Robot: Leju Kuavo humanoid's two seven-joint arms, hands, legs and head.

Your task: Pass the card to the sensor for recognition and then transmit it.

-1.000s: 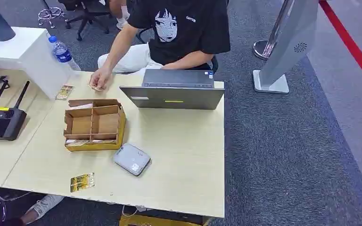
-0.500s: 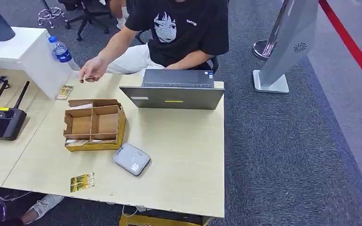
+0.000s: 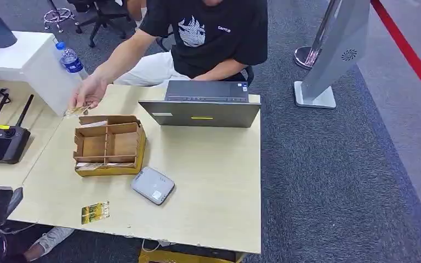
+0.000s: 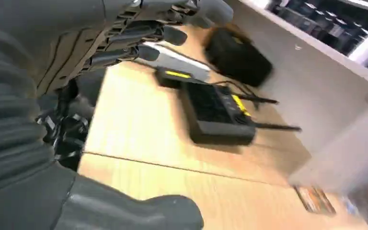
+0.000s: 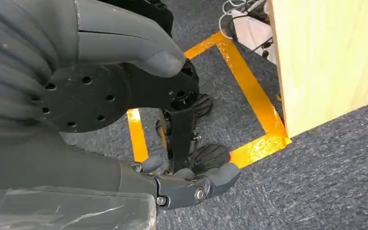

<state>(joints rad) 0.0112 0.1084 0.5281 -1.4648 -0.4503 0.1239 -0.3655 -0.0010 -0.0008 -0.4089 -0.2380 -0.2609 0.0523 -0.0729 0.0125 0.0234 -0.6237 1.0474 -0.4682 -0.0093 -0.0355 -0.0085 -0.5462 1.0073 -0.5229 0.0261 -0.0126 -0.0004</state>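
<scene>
Table (image 3: 214, 181) of pale wood carries every task item; a seated person in a black T-shirt (image 3: 214, 33) sits at its far edge behind an open grey laptop (image 3: 203, 107). Left of the laptop stands a divided cardboard box (image 3: 109, 145), with the grey card sensor (image 3: 153, 185) just beside its near right corner. A black controller with antennas (image 3: 1, 141) lies on the adjoining table to the left. The person's hand (image 3: 87, 93) hovers over the far left corner of the box, holding a card (image 3: 75, 111) low to the table. A second card (image 3: 95, 211), gold-patterned, lies flat near the table's front edge, apart from the sensor. Left hand (image 4: 139, 43) is raised beside the table, fingers apart, holding nothing. Right hand (image 5: 139, 124) hangs over the floor's yellow tape (image 5: 249, 110), fingers loosely spread and empty.
</scene>
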